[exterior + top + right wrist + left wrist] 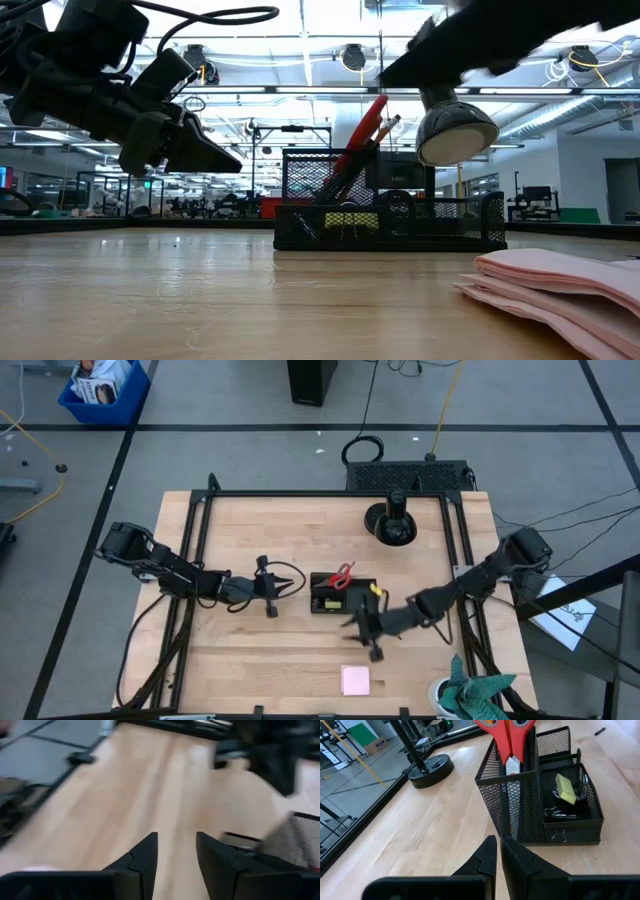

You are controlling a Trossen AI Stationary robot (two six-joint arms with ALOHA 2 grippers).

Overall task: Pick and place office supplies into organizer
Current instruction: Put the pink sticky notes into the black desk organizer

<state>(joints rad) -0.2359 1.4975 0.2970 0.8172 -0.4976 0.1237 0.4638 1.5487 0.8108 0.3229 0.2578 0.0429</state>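
Note:
The black mesh organizer (330,600) (520,810) stands mid-table. Red-handled scissors (507,737) (365,130) stand upright in its tall compartment. A yellow-green eraser (565,787) and black binder clips (560,812) lie in a low one. The pink sticky-note pad (355,680) (560,285) lies flat near the table's near edge. My left gripper (300,584) (498,851) hovers just left of the organizer, shut and empty. My right gripper (352,622) (176,845) is open and empty above the wood, between the organizer's near side and the pad.
A round black disc stand (392,525) (430,767) sits near the table's far edge. A teal-green plant in a white pot stands at the near right corner. A black frame (300,493) runs around the table. Bare wood lies left of the organizer and around the pad.

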